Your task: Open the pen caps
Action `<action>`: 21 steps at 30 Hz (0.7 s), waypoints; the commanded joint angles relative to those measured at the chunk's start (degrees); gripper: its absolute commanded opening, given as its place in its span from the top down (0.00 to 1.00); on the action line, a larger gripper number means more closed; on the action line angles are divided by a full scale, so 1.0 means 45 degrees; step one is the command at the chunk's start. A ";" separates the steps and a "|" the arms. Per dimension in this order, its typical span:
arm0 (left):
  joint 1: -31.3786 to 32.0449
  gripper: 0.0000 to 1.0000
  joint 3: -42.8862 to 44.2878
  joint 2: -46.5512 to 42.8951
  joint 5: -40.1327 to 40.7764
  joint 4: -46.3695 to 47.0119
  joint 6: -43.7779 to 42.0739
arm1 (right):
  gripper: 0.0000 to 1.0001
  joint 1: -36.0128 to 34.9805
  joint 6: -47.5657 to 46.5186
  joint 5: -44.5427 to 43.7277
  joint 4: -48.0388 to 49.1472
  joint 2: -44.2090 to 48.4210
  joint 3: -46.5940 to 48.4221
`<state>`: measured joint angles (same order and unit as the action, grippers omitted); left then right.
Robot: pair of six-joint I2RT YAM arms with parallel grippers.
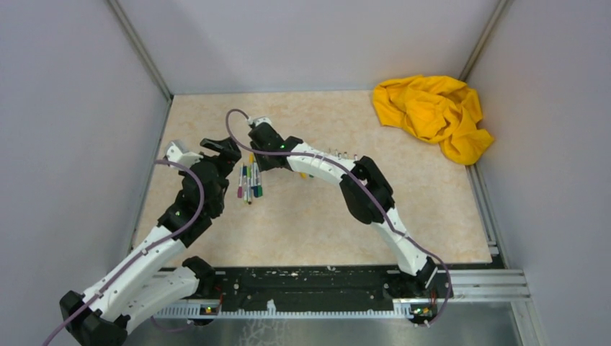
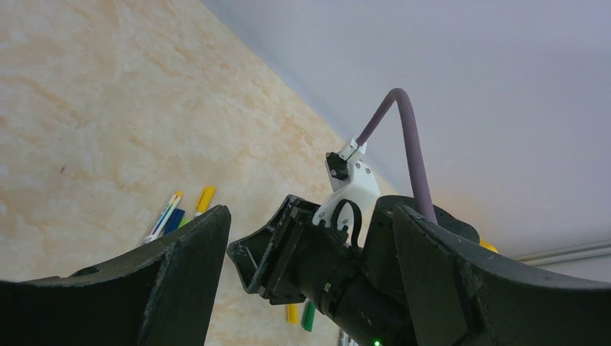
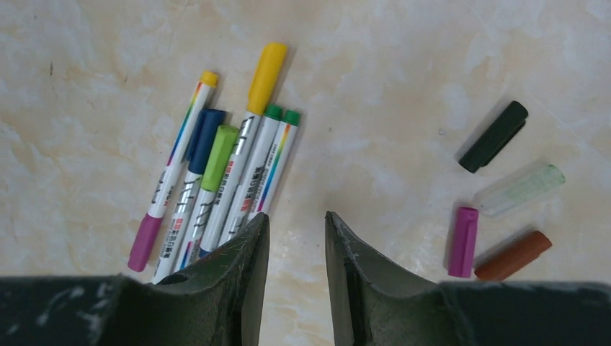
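Looking down from above, both arms lean in over the left middle of the worktop (image 1: 324, 231), and their heads meet above a small bundle of pens (image 1: 248, 184). The left claw (image 1: 222, 149) sits just left of the bundle. The right claw (image 1: 258, 160) is at the bundle's far end, pointing down. I'd guess they crowd together because pulling a cap takes one to hold the barrel and one to tug. A yellow cloth (image 1: 432, 115) lies crumpled in the far right corner, well apart and no part of the job.

In the left wrist view, the left claw's fingers (image 2: 180, 267) stand wide apart with nothing between them. Through the gap I see the right arm's black head and a few pen ends on the worktop beyond. It looks to be waiting, not gripping.

The right wrist view looks down at the worktop. The right claw's jaws are parted by a narrow gap and hold nothing, and its left finger (image 3: 241, 267) overlaps the near ends of the pens.

Here the pen caps (image 3: 218, 155) fall into two lots:
- **On barrels in the bundle:** a yellow cap (image 3: 266, 68), a blue cap (image 3: 205, 133), a light-green one between them, and a magenta cap (image 3: 146, 241) at the near end.
- **Loose, to the right and well apart from the bundle:** a dark cap (image 3: 493, 137), a clear cap (image 3: 519, 189), a purple cap (image 3: 462, 241) and a brown cap (image 3: 513, 256). They seem to have been set aside in their own patch so they don't mix with the pens.

By my reckoning the job is partly done. The right claw probably hangs over the bundle to choose a capped pen.
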<state>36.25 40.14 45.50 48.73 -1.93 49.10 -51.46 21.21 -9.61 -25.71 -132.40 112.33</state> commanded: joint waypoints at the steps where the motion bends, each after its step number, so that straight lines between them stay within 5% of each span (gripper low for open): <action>1: -0.0001 0.11 -0.0259 -0.0287 0.0342 -0.0141 0.0375 | 0.66 -0.0269 0.0286 -0.0114 -0.0461 -0.0678 0.1548; 21: 0.0009 0.11 -0.0378 -0.0383 0.0357 0.0116 0.0339 | 0.66 -0.0401 0.0445 -0.0126 -0.1838 -0.2745 0.4334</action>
<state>36.25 38.94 44.77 49.54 -2.59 50.00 -52.56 22.57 -10.15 -33.23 -143.63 127.63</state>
